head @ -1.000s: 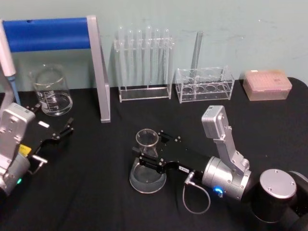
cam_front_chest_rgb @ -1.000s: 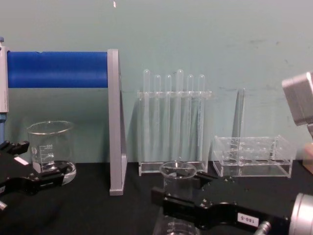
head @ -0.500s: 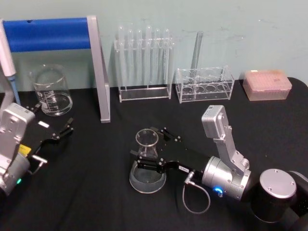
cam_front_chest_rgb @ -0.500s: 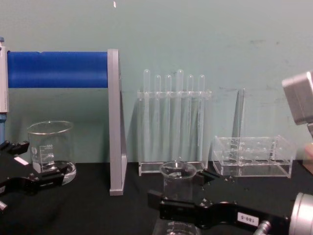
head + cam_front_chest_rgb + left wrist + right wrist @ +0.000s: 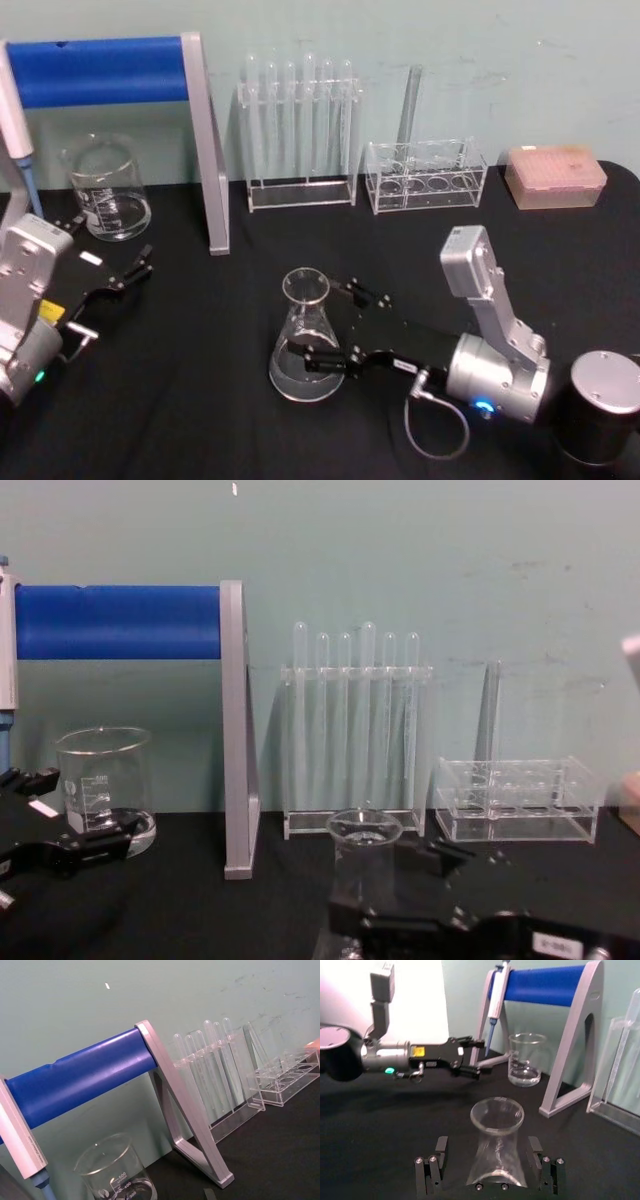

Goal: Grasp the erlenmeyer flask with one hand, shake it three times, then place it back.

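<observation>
The erlenmeyer flask (image 5: 304,340) stands upright on the black table (image 5: 220,400), clear glass with a wide base and flared rim; it also rises in the chest view as the flask (image 5: 365,860). My right gripper (image 5: 328,328) is open, its fingers low on either side of the flask's base. From the right wrist, the flask (image 5: 497,1142) sits between the two fingers (image 5: 437,1157), with a gap on each side. My left gripper (image 5: 112,240) is parked open at the table's left, near a beaker, and shows as the left gripper (image 5: 470,1056).
A glass beaker (image 5: 105,190) stands at the back left beside a blue-barred pipette stand (image 5: 110,70). A rack of test tubes (image 5: 300,130), a second clear rack (image 5: 425,175) and a pink box (image 5: 555,175) line the back.
My right gripper has drawn back to the right and opened fully. The flask stays upright on the table. The left arm has not moved.
</observation>
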